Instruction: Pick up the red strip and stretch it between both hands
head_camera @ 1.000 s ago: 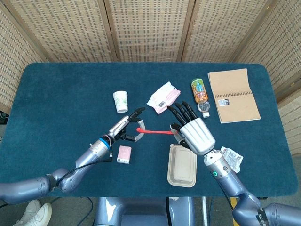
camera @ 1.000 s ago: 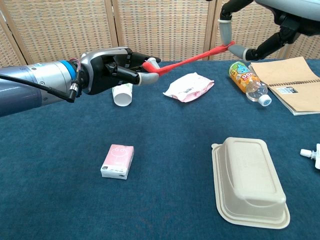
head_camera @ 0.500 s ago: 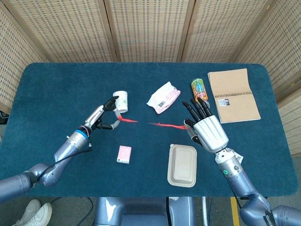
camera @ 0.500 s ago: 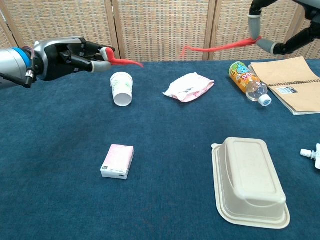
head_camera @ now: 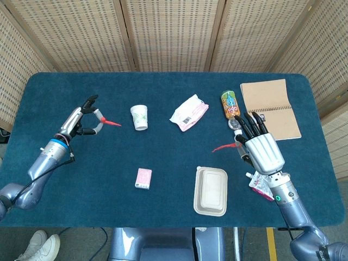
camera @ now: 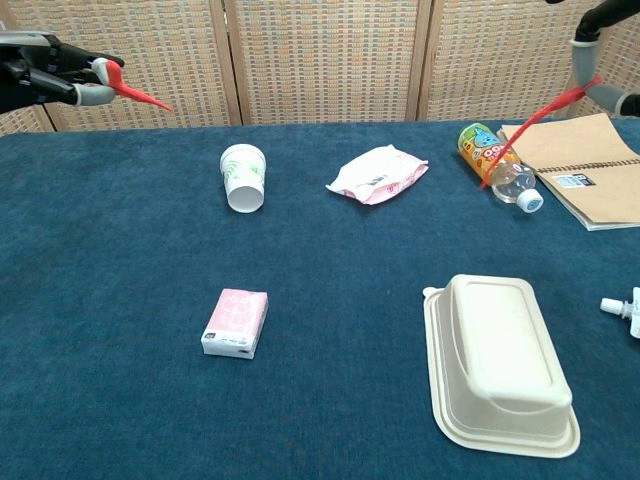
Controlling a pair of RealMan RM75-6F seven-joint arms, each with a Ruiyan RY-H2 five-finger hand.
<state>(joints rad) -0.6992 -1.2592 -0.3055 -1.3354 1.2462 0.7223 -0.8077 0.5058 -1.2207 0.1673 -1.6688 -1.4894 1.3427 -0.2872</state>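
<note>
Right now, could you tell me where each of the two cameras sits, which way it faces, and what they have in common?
Head view: high above the near table edge, looking steeply down on the blue table; both forearms show, with the left hand and right hand each holding a piece of red strip.
Chest view: well above the table top, facing down across it to the wicker screen; only the left hand at the top left and a little of the right hand show.
Shared: paper cup, pink packet, lidded tray, bottle, notebook.
</note>
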